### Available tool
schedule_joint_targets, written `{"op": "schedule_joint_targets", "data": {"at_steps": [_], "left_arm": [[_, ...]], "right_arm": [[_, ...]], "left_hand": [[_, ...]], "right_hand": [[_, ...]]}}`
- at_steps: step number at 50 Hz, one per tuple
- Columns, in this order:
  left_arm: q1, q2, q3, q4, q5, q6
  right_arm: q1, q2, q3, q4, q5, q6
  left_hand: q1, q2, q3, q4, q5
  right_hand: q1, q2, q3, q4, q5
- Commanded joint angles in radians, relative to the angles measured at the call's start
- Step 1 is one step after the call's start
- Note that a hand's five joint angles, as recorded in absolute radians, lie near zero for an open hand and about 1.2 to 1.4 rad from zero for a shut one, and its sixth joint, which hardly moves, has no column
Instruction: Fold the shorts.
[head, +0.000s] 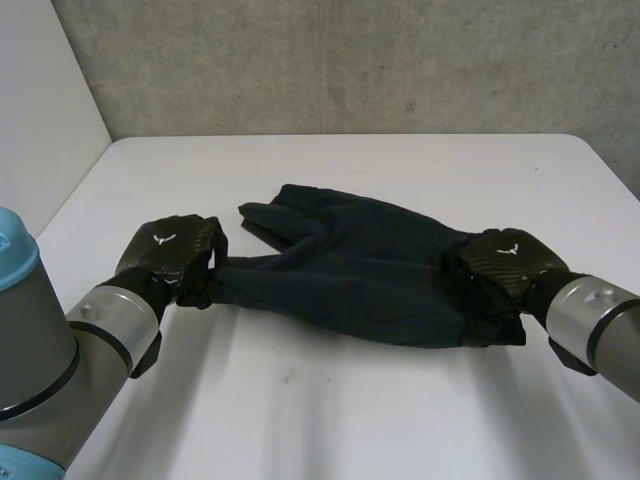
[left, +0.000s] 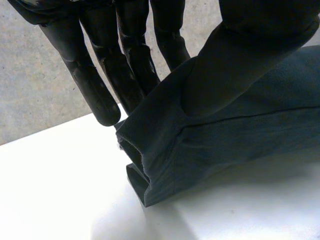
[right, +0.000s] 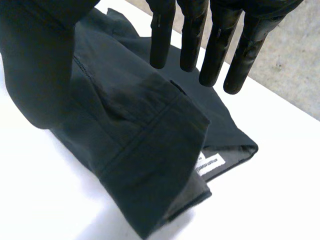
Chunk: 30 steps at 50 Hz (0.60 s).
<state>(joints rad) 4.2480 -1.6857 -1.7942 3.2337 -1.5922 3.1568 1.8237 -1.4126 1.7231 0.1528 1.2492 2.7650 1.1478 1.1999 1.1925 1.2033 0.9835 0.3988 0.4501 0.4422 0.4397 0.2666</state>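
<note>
At the near edge of the shorts (head: 350, 270) I see dark cloth between my two hands on the table (head: 300, 400). Left hand (head: 170, 250) is at the shorts' left end, hem pinched between thumb and straight fingers (left: 95, 95). Right hand (head: 510, 258) is open at their right end, and a white label (right: 210, 164) peeks from the fold there. The shorts' far side lies rumpled.

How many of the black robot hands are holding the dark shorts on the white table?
1. The black left hand pinches one end of the dark navy fabric shorts; the black right hand is open at the opposite end.
</note>
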Motion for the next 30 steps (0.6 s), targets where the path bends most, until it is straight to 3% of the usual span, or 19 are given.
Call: {"op": "schedule_joint_targets", "data": {"at_steps": [1,8,14,23,30], "left_arm": [[0.001,-0.008,-0.001,0.0,0.0,0.0],[0.004,-0.008,0.007,0.0,0.0,0.0],[0.012,-0.008,0.006,-0.002,0.0,0.0],[0.009,-0.006,0.004,-0.002,0.0,0.0],[0.012,-0.008,0.001,-0.002,0.0,0.0]], "right_arm": [[-0.015,-0.032,0.038,0.067,-0.016,-0.033],[-0.014,-0.032,0.116,-0.007,-0.011,-0.12],[-0.001,0.024,0.185,-0.182,0.001,-0.119],[0.003,0.076,0.21,-0.217,0.013,-0.071],[0.003,-0.084,0.242,-0.2,0.009,-0.051]], "left_hand": [[0.248,0.196,0.204,0.193,0.238],[0.248,0.196,0.204,0.193,0.238],[0.248,0.196,0.204,0.193,0.238],[0.248,0.196,0.204,0.193,0.238],[0.248,0.196,0.204,0.193,0.238]], "right_hand": [[0.021,-0.03,-0.023,-0.02,-0.021],[0.038,-0.013,-0.005,-0.002,-0.004],[0.088,0.037,0.045,0.047,0.046],[0.112,0.061,0.068,0.071,0.07],[0.182,0.131,0.139,0.141,0.14]]}}
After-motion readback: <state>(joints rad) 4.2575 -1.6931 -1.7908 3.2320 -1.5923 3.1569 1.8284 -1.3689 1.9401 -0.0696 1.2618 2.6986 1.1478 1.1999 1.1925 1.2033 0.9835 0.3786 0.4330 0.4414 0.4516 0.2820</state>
